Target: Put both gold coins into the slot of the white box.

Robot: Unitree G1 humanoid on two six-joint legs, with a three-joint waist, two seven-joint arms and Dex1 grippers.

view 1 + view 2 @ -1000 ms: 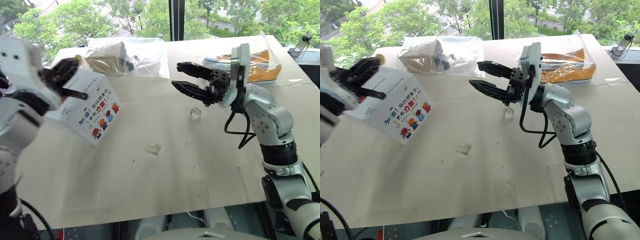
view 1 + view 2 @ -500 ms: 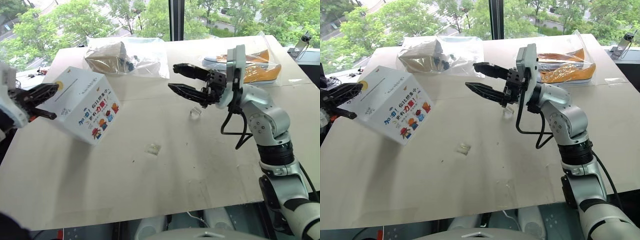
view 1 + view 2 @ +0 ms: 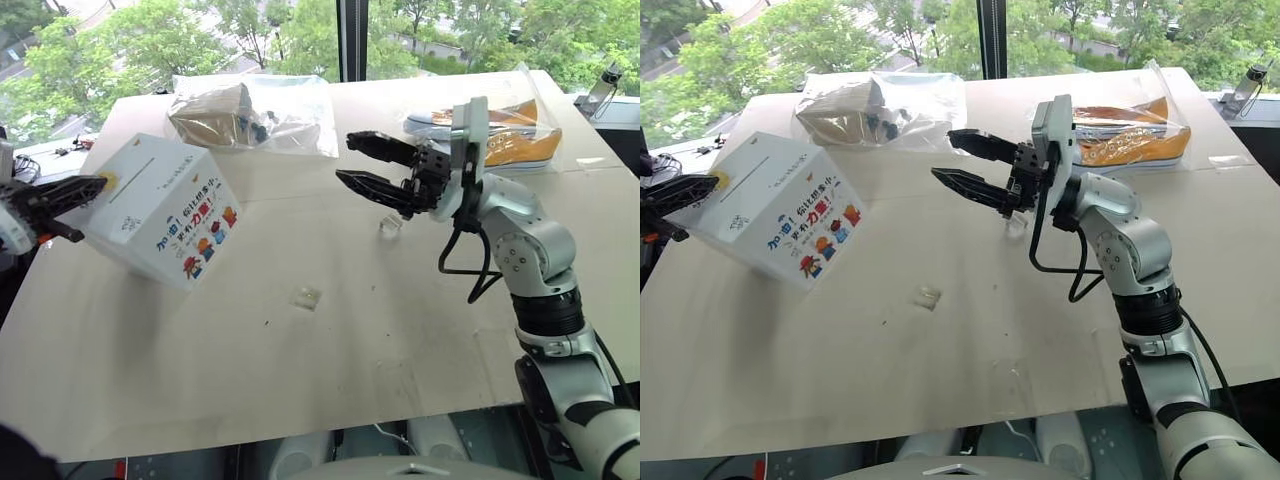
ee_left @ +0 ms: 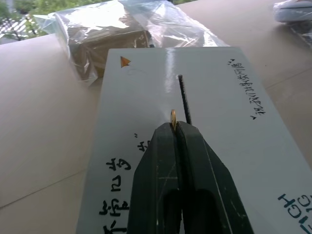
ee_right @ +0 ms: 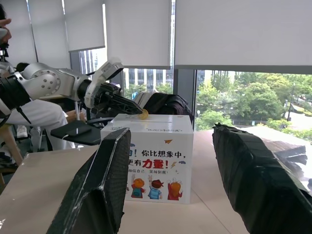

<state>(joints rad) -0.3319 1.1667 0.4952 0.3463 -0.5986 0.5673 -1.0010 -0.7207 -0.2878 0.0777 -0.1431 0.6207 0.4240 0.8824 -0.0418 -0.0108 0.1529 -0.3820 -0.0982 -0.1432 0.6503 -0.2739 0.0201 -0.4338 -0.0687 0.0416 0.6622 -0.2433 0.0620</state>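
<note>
The white box [image 3: 165, 215] stands tilted at the table's left, cartoon figures on its side, and the slot [image 4: 184, 97] runs as a dark slit across its printed top face. My left gripper [image 4: 174, 126] is shut on a gold coin [image 4: 172, 116], held on edge just over the box top, close beside the slot's near end. From the head views the left gripper [image 3: 85, 187] reaches in at the box's left corner. My right gripper [image 3: 346, 157] hovers open and empty above the table's middle, pointing toward the box.
A brown box wrapped in clear plastic [image 3: 240, 110] lies behind the white box. An orange and white item in a plastic bag [image 3: 520, 130] sits at the back right. Two small clear plastic pieces [image 3: 391, 226] [image 3: 306, 297] lie on the table.
My left gripper has swung left and down with the coin, from above the box's far corner to its left edge. The right arm has stayed still.
</note>
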